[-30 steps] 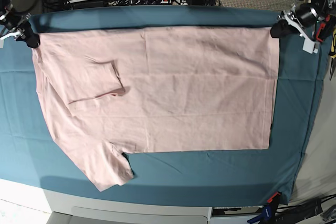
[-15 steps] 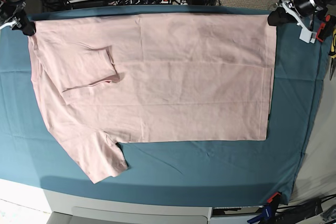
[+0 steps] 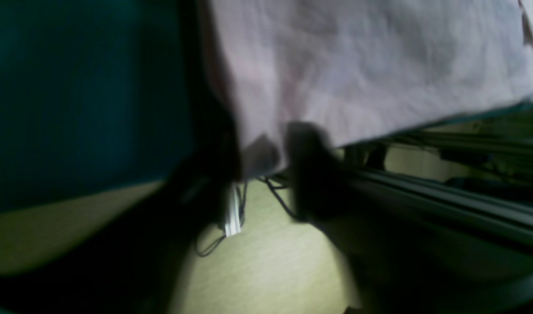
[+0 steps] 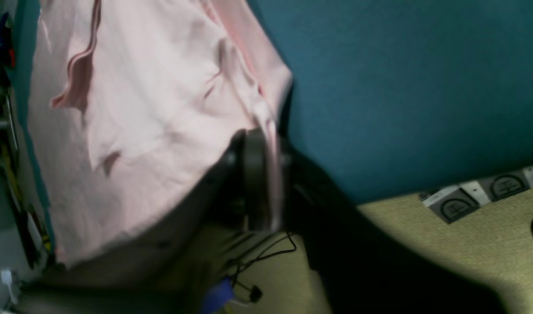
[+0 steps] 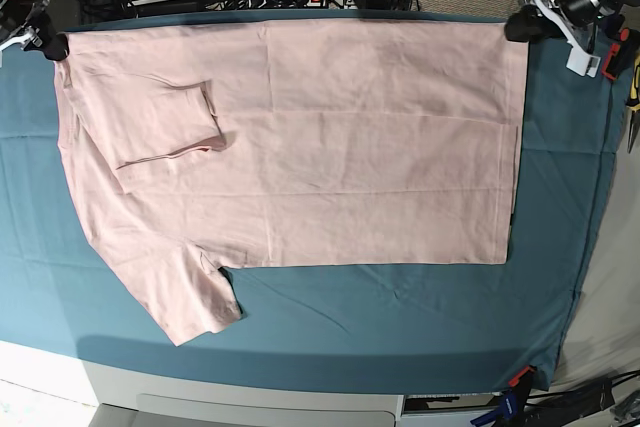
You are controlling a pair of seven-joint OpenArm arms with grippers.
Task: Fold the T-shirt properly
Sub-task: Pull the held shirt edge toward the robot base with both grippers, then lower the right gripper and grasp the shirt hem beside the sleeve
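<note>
A big teal cloth (image 5: 420, 327) covers the table, and the pink T-shirt (image 5: 330, 147) lies flat on it, plain side up, reaching to the far edge with one sleeve (image 5: 165, 132) folded in and the other (image 5: 190, 297) pointing at the near edge. At the far corners, the left pincer (image 3: 266, 163) has its jaws apart with the shirt's corner between them. The right pincer (image 4: 266, 174) has cloth between its jaws too, and is gripping it.

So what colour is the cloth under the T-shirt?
Teal cloth; the T-shirt is pale pink. Clearest in the base view.
</note>
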